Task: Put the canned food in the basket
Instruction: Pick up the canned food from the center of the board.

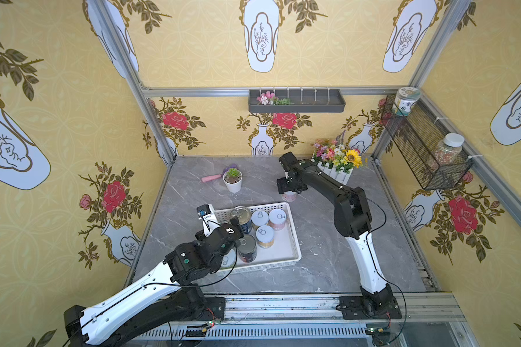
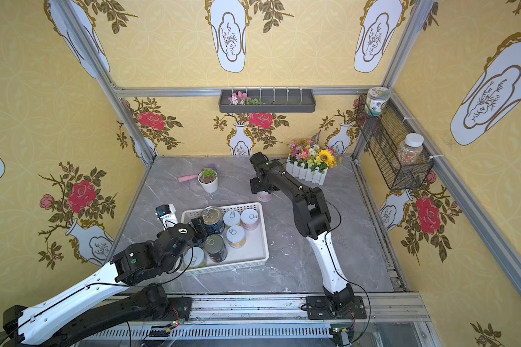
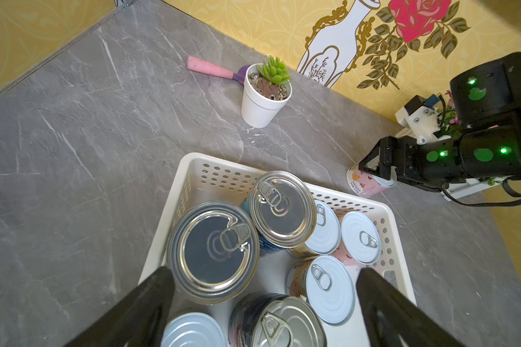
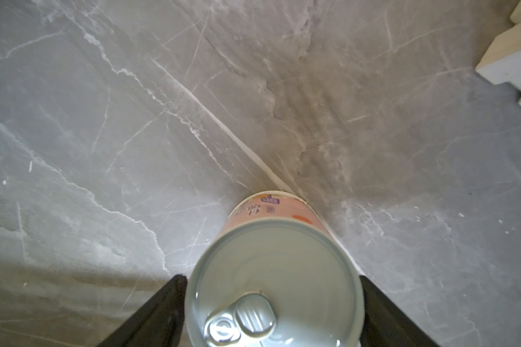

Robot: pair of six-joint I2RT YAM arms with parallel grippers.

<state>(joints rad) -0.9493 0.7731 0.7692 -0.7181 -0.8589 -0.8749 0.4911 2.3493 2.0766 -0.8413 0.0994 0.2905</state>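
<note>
The white perforated basket (image 1: 294, 238) (image 2: 265, 240) (image 3: 223, 177) sits left of the table's centre. It holds several upright cans: metal-topped ones (image 1: 240, 212) (image 3: 212, 251) and white-lidded ones (image 1: 264, 232) (image 3: 331, 288). My left gripper (image 1: 235, 226) (image 3: 263, 270) hovers open over the basket's left part, holding nothing. One pale pink white-lidded can (image 1: 289, 196) (image 2: 264, 196) (image 3: 364, 186) (image 4: 271, 264) stands on the table behind the basket. My right gripper (image 1: 289, 189) (image 4: 271, 279) is over it, with its fingers closing around the can but not yet gripping it.
A potted succulent (image 1: 232, 180) and a pink-handled scoop (image 1: 212, 178) lie at the back left. A flower box with a white fence (image 1: 337, 163) stands at the back right, close to the right arm. A wire mesh basket (image 1: 424, 144) and a dark tray (image 1: 297, 102) hang on the walls.
</note>
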